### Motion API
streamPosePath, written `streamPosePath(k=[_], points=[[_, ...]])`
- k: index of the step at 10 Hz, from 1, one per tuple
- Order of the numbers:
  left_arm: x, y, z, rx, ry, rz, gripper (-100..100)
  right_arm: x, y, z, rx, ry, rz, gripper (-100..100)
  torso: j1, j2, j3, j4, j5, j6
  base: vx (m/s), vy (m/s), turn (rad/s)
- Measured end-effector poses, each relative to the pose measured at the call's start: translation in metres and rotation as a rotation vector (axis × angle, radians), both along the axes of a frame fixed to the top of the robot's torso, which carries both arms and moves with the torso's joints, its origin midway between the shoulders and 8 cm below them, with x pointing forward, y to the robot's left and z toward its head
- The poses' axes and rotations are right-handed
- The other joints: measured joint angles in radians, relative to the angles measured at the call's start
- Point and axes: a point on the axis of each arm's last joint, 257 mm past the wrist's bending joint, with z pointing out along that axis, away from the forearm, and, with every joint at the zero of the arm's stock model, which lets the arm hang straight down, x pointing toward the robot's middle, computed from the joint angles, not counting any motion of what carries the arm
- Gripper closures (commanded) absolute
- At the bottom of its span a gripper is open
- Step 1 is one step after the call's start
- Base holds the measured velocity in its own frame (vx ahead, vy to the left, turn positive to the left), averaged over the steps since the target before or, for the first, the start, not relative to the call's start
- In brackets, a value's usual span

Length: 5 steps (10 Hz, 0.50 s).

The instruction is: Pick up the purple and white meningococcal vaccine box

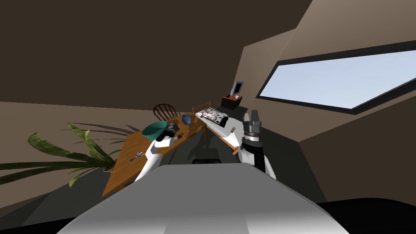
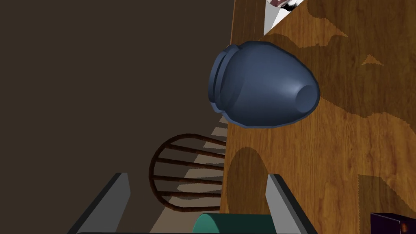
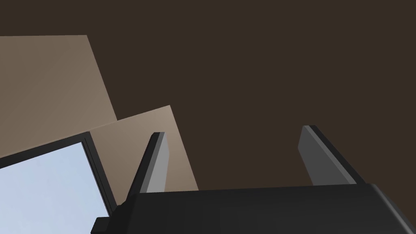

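Left gripper fingers spread, over teal bowl rim, dark purple box just beside on wooden table, left of centre in head view, blue jar beyond, right gripper fingers spread, raised right of centre.

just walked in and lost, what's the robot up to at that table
The left gripper is out over the wooden table, open with nothing between the fingers. The rim of a teal bowl sits right at the fingers, and a dark blue jar is ahead. The dark purple box is off to one side, not yet grasped. The right gripper is held up, open and empty.
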Motion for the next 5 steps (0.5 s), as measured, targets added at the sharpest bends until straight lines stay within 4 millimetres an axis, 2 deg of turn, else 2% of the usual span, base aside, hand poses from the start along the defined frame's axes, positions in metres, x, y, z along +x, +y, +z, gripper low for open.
streamPosePath(k=[5], points=[[0.002, 0.022, -0.054, -0.080, 0.166, 0.054, -100, 0.000, 0.000, 0.000, 0.000, 0.000, 0.000, 0, 0.001, -0.001, -0.001, 0.000, 0.000, 0.000, -0.004, 0.015, -0.060]])
